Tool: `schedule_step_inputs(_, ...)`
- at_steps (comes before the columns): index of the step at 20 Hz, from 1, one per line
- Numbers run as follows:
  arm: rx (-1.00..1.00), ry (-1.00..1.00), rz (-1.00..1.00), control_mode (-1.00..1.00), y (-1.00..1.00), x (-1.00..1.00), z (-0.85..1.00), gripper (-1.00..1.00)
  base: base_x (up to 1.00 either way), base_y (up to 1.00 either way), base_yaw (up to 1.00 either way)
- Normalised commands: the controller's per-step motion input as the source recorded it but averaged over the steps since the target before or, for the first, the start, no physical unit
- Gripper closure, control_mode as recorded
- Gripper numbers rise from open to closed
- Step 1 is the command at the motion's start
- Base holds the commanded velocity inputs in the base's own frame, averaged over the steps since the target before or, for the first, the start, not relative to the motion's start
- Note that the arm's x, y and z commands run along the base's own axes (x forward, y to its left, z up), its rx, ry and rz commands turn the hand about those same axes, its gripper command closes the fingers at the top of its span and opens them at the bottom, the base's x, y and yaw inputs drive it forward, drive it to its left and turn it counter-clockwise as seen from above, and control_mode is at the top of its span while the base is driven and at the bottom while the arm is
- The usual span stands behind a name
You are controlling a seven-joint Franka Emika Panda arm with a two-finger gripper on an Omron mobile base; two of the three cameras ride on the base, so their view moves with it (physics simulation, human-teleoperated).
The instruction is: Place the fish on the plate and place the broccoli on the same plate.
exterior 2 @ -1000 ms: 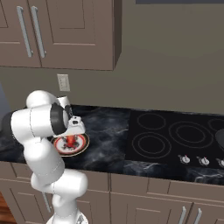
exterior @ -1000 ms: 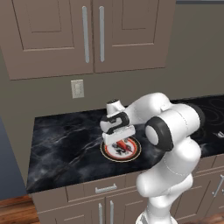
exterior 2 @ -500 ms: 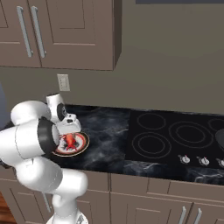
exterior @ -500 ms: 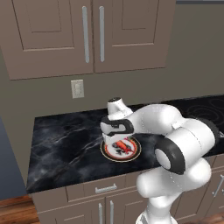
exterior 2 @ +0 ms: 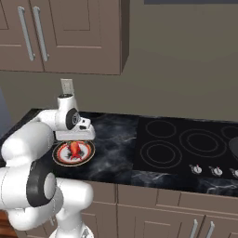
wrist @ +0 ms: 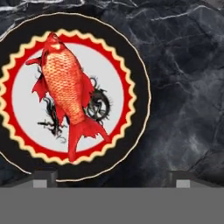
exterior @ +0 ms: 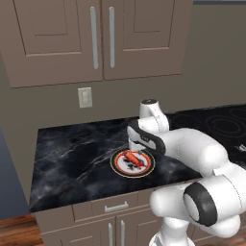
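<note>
The red-orange fish (wrist: 65,92) lies flat on the round plate (wrist: 135,65), across its white centre and dark motif, nothing touching it. The same fish (exterior: 132,157) on the same plate (exterior: 116,166) sits mid-counter, near the front edge. My gripper (exterior: 137,148) hangs just above the plate's far side, pointing down. In the hand view my gripper (wrist: 113,179) is open, its fingertips (wrist: 43,177) wide apart with one over the plate's rim and the other over bare counter. From the right I see the fish (exterior 2: 74,149), the plate (exterior 2: 58,157) and the gripper (exterior 2: 74,141). The broccoli is out of view.
Black marble counter (exterior: 72,153) stretches left of the plate to its edge by the wall. A black cooktop (exterior 2: 186,144) with knobs (exterior 2: 204,170) lies to the right. A wall outlet (exterior: 85,97) and upper cabinets (exterior: 101,33) stand behind.
My hand has lifted off the plate and drawn back toward its far side, while the elbow has swung down toward the base. The fish stays lying on the plate.
</note>
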Motion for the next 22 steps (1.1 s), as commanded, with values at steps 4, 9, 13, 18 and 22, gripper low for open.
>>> schedule_step_inputs(4, 0.11, 0.00, -0.06, -1.00, -0.63, -0.19, 0.83, -1.00, 0.00, 0.00, 0.00)
schedule_step_inputs(9, 0.11, -0.07, 0.00, -1.00, -0.22, -0.68, 0.89, -1.00, 0.00, 0.00, 0.00)
schedule_step_inputs(13, 0.05, -0.15, 0.00, -1.00, -0.02, -0.71, 0.81, -1.00, 0.00, 0.00, 0.00)
schedule_step_inputs(18, 0.00, -0.27, 0.00, -1.00, 0.00, -0.67, 0.58, -1.00, 0.00, 0.00, 0.00)
schedule_step_inputs(22, 0.00, -0.32, 0.00, -1.00, 0.00, -0.43, 0.50, -1.00, 0.00, 0.00, 0.00)
